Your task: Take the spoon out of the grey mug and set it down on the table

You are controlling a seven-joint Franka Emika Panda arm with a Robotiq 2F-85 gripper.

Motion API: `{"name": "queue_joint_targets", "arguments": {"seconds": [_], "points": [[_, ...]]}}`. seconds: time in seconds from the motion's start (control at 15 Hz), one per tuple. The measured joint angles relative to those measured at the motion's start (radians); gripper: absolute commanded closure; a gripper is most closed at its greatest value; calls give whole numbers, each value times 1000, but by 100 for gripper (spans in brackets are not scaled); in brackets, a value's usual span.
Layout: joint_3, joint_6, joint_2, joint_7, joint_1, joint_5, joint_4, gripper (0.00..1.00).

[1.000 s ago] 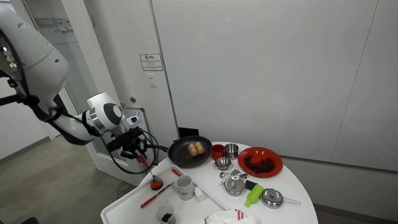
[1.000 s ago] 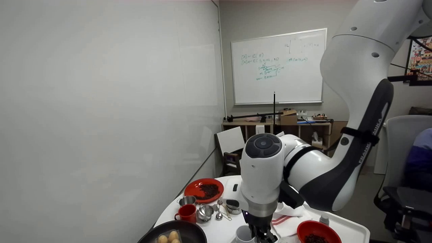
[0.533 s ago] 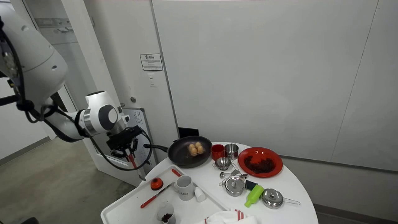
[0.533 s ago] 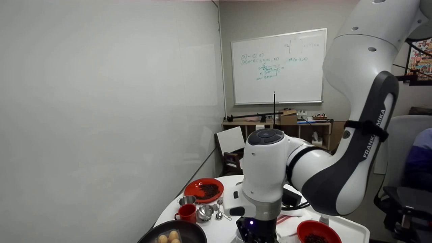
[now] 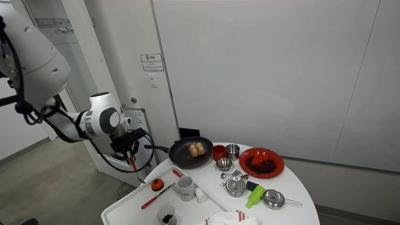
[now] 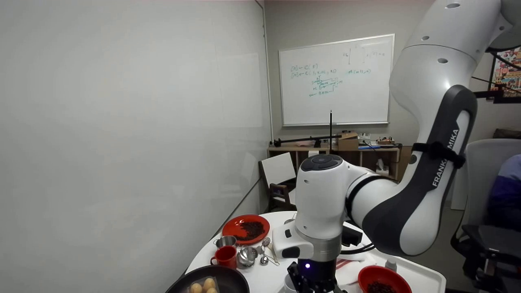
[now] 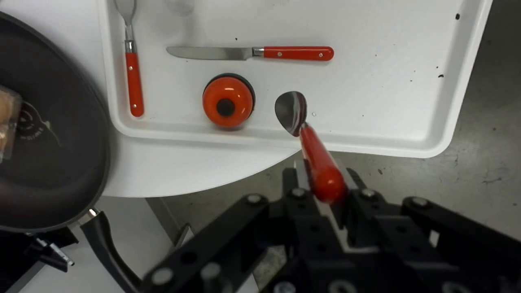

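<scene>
Red-handled spoon (image 7: 313, 146) has moved away from the round orange object (image 7: 227, 99) to the edge of the tray (image 7: 386, 89), then barely shifted. Grey mug (image 5: 186, 189) stands on that tray, well apart; you have the lifting-out done, I judge, the setting-down not yet. Jaws of your end effector (image 7: 323, 181) are drawn in to the handle's width, pinching it near its butt. It seems to hang past the worktop (image 7: 183, 167), above floor (image 7: 468, 187); best bring it inward before letting go.
</scene>
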Motion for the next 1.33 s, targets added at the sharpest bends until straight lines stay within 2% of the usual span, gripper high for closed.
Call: {"name": "queue_joint_targets", "arguments": {"seconds": [0.33,0.53,0.73,1.13,1.33], "points": [[-70,63,6,23,60,32,-2,92],[-124,152,6,31,108,16,-12,92],[-227,233,6,72,191,-45,-16,92],[-510,322,17,263,426,-175,-15,92],[-601,338,41,330,522,-186,-16,92]]}}
